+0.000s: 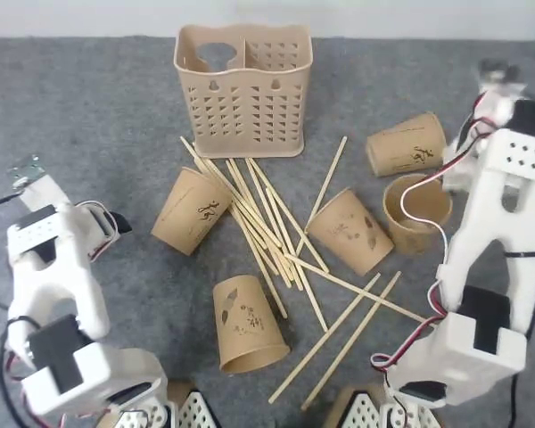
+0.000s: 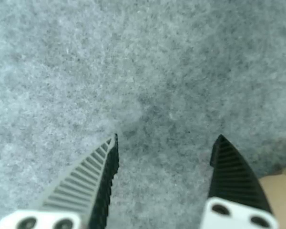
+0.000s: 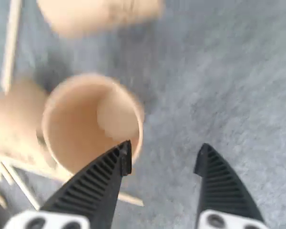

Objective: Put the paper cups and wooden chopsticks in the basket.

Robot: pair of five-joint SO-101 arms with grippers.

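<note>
5 paper cups (image 1: 350,230) and the wooden chopsticks (image 1: 266,234) are sitting loose on the mat (image 2: 133,71) in front of the basket (image 1: 242,111). The right gripper (image 3: 165,145) is moving, jaws apart, high above the mat beside the 1 upright cup (image 3: 90,121). The left gripper (image 2: 168,137) is hanging spread over bare mat.

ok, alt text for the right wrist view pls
The right gripper, open, moves above a grey mat, close beside an upright paper cup seen from above. A second paper cup lies on its side beyond it, and wooden chopsticks lie on the mat near the cups.
</note>
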